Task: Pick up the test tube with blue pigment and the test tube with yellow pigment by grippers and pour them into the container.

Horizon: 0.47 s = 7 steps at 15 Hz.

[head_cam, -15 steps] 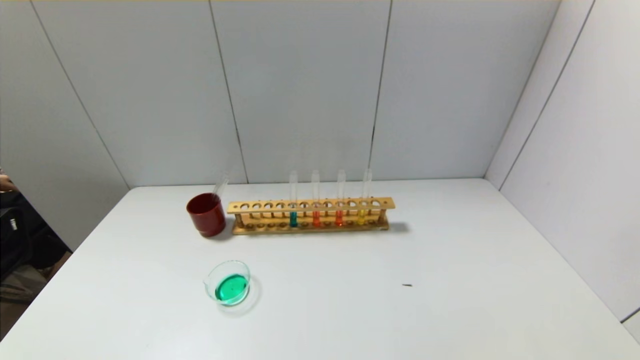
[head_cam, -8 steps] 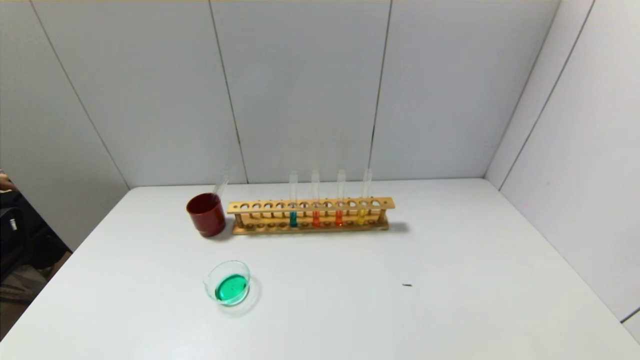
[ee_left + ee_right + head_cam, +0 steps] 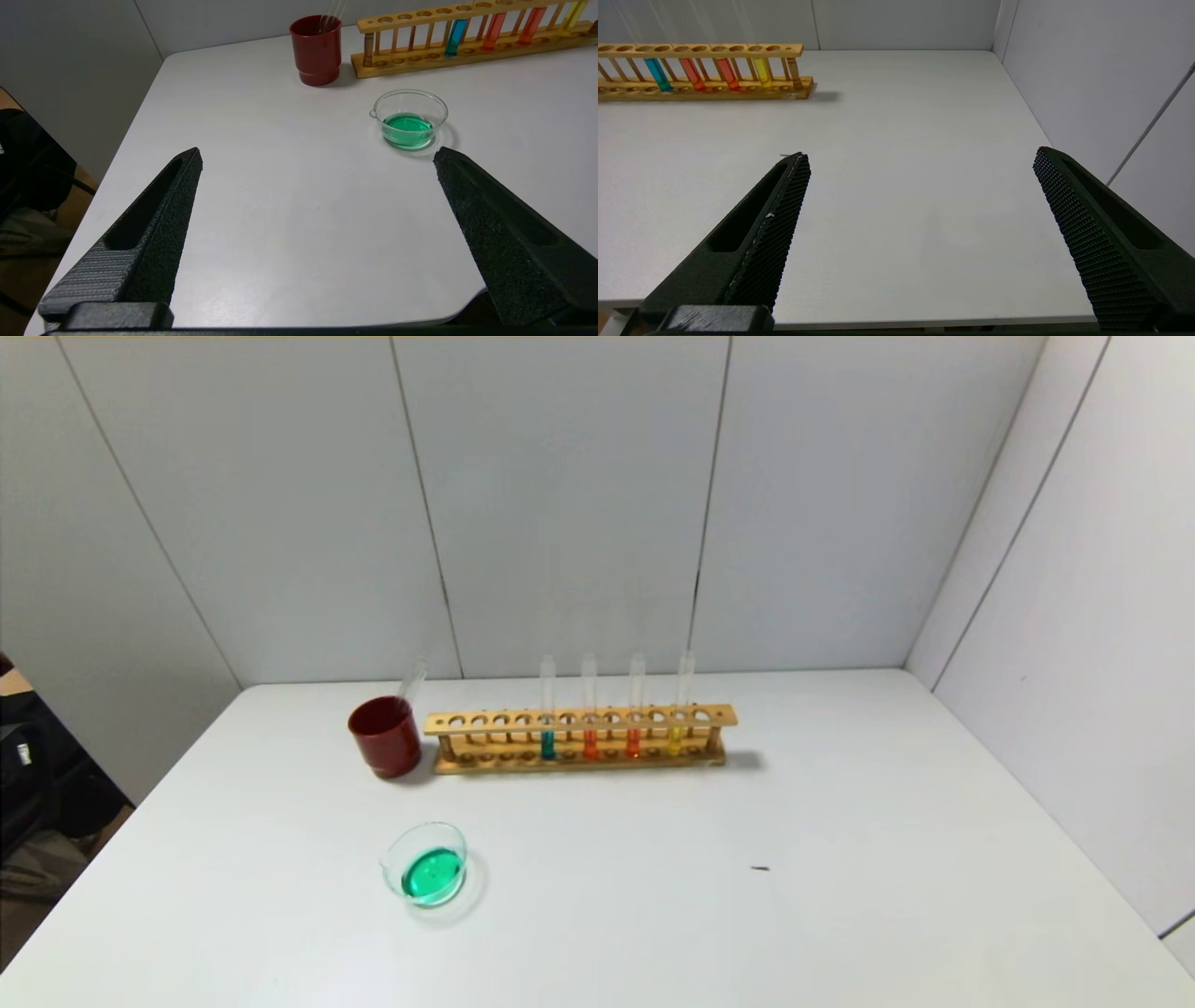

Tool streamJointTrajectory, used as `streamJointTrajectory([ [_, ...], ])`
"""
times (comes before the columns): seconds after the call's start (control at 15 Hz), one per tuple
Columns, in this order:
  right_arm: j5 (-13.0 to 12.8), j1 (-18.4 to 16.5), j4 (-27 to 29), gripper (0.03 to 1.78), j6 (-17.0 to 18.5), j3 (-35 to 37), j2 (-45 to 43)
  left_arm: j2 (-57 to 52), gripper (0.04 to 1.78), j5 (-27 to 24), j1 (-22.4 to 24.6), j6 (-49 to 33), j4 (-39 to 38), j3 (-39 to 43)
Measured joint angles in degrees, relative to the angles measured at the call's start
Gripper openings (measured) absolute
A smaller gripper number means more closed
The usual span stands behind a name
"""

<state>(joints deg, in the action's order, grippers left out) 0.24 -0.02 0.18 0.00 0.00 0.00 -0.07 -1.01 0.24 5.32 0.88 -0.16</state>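
Observation:
A wooden rack at the back of the table holds several tubes. The leftmost holds blue liquid, cyan in the wrist views and teal in the head view. The test tube with yellow pigment stands rightmost in the rack and also shows in the right wrist view. The container stands front left and holds green liquid. My left gripper is open and empty near the table's front left, short of the container. My right gripper is open and empty over the front right.
A dark red cup stands left of the rack with an empty clear tube leaning in it. Two tubes of orange-red liquid stand between the blue and the yellow. A small dark speck lies right of centre. Walls close off the back and right.
Nothing on the table has moved. A small shape at the far left edge of the head view looks slightly different.

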Motion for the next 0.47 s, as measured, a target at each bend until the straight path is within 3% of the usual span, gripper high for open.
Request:
streamJointTrajectory([
  [0.47, 0.0, -0.1, 0.0, 1.75, 0.0, 0.0, 0.0, 0.0, 1.74, -1.0, 0.0, -0.1, 0.3, -0.1],
])
